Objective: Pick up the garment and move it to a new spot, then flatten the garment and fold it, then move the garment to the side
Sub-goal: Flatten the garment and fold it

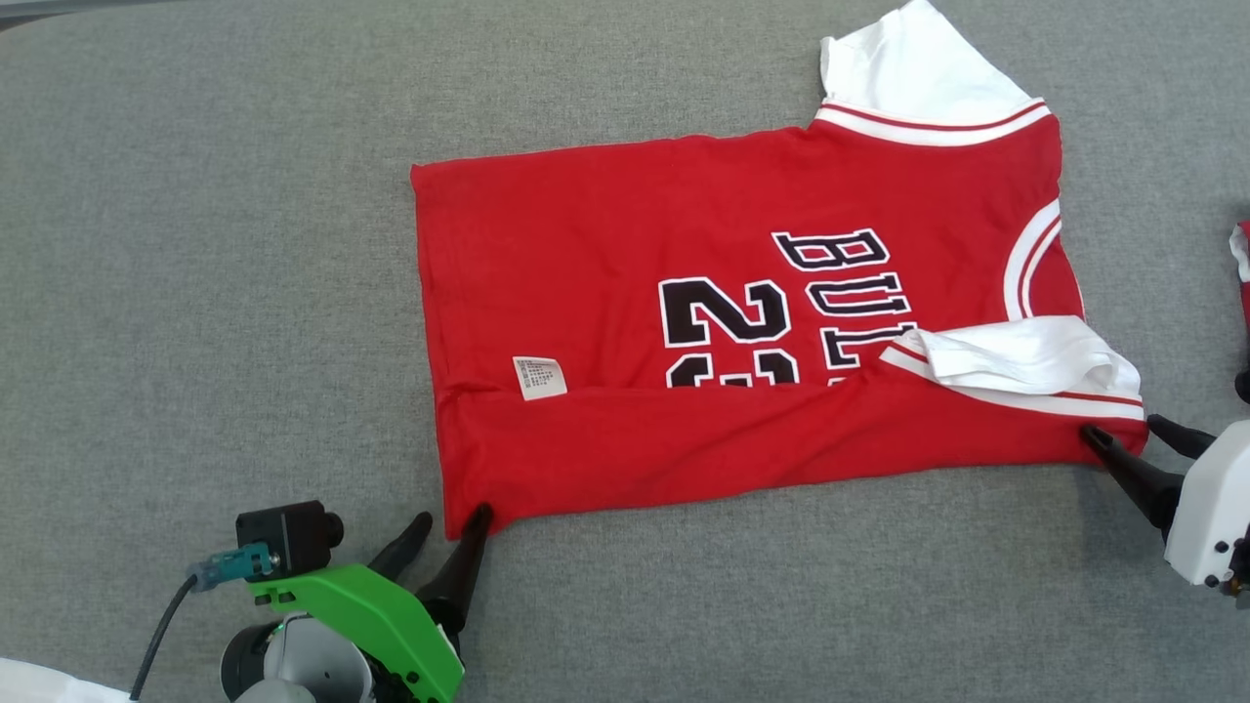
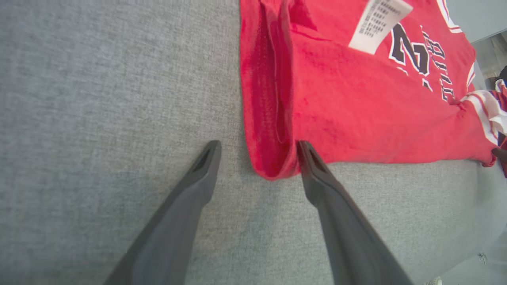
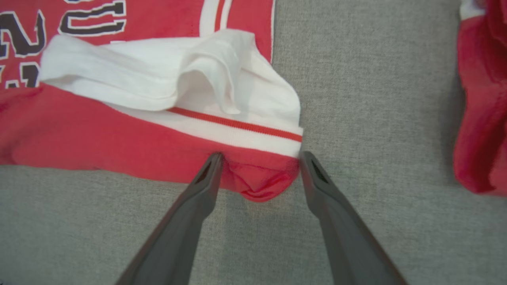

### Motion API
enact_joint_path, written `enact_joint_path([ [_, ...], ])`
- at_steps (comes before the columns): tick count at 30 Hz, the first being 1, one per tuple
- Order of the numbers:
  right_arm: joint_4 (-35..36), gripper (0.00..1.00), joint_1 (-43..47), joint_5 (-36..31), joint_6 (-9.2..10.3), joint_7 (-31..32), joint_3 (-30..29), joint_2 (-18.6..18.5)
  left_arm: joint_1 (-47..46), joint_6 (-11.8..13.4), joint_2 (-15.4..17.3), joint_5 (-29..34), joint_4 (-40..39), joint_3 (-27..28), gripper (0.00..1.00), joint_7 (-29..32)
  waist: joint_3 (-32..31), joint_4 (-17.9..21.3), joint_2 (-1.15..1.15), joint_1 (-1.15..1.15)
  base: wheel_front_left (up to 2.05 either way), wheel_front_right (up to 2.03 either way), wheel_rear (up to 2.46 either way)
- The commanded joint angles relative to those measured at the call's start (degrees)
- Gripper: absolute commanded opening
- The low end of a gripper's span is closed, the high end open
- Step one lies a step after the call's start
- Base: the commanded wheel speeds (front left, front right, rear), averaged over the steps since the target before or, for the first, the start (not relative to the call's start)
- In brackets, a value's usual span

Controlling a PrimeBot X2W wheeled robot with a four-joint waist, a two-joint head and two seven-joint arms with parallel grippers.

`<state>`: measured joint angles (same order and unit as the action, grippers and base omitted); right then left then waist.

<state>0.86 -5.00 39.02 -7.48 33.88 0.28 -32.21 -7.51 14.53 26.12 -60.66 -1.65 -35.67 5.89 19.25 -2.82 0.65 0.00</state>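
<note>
Lying flat on grey fabric surface [image 1: 195, 244], red jersey [image 1: 625, 264], near edge folded over, left gripper [image 1: 451, 517] spread wide astride hem corner, right gripper [image 1: 1123, 428] spread wide astride shoulder corner, nothing clamped

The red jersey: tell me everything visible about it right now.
The red jersey is soft-looking fabric with white striped trim and black white-edged lettering. It lies flat on the grey cloth surface, near edge folded over, baring a white care label. One white sleeve lies folded onto it; the other sticks out beyond. The open left pincer and open right pincer each straddle a near corner.
</note>
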Motion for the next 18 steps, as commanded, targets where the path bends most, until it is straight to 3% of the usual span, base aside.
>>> enact_joint_path([
  [1, 0.16, 1.0, -0.02, 0.63, -0.02, 0.61, -0.58, -0.03, -0.87, -0.22, -0.13, -0.36, 1.0, 0.14, 1.0, 0.1, 0.11, -0.17, -0.65, 0.0, 0.0, 0.0, 0.0],
  [12, 4.17, 1.0, 2.2, 2.73, -0.02, 5.65, -4.73, 0.24, -0.95, -0.58, 0.43, -1.42, 1.57, 1.4, 1.0, -0.29, -0.21, 0.25, -0.65, 0.0, 0.0, 0.0, 0.0],
  [18, 1.08, 1.0, 0.51, 0.79, -0.02, 6.84, -4.46, 2.69, -2.62, -1.11, -0.09, -1.46, 2.26, 0.65, 1.0, 1.18, 0.46, 0.21, -0.65, 0.0, 0.0, 0.0, 0.0],
])
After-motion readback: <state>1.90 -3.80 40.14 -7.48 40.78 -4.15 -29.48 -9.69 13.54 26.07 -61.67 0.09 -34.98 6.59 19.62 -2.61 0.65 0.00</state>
